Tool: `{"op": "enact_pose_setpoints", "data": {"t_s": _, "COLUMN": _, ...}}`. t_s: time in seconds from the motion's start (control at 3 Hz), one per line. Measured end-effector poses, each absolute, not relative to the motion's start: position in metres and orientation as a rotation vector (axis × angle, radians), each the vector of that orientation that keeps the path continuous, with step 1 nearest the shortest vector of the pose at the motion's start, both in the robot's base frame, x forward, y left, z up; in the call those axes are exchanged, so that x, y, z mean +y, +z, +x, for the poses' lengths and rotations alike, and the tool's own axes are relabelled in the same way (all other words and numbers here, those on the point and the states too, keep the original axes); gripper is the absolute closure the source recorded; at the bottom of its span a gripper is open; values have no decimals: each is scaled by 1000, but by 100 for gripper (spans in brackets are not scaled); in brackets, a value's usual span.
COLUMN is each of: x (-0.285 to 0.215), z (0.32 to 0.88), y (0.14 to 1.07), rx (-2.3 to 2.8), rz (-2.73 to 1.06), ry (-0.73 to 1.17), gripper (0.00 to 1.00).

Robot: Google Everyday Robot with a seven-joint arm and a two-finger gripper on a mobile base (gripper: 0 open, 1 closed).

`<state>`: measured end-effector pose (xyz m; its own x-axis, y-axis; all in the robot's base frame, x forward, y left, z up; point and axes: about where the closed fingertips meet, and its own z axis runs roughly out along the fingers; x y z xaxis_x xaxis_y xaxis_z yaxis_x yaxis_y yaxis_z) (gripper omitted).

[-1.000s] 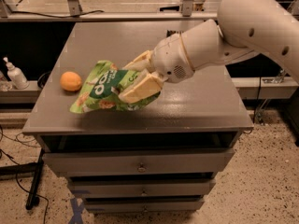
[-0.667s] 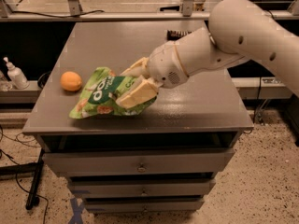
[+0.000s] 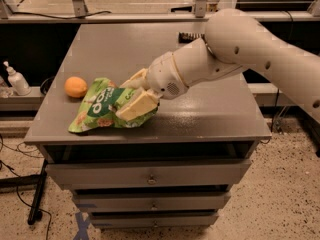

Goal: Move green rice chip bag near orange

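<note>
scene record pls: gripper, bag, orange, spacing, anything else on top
gripper: at the right end of the bag, fingers closed on it
green rice chip bag: crumpled, label up, front-left of the top
orange: near the left edge, just behind-left of the bag
spacing: bag's upper-left corner right beside the orange; contact cannot be told
table: grey drawer cabinet
dark bar: back of the top, behind the arm

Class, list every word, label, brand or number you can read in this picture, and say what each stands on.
White lettering, dark-green patch of the green rice chip bag: too blurred to read.
The tool, clamped on the bag's right end: no text.
Nothing else readable.
</note>
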<state>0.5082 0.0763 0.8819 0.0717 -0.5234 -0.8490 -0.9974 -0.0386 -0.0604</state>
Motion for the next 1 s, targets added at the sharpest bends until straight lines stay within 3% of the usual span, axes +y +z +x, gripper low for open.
{"op": "enact_pose_setpoints", "data": {"t_s": 0.67, "x": 83, "z": 515, "y": 865, "rx": 1566, "rz": -1659, "ry": 870, "gripper": 100}}
{"op": "enact_pose_setpoints", "data": {"t_s": 1.0, "x": 83, "z": 515, "y": 865, "rx": 1566, "rz": -1659, "ry": 870, "gripper": 83}}
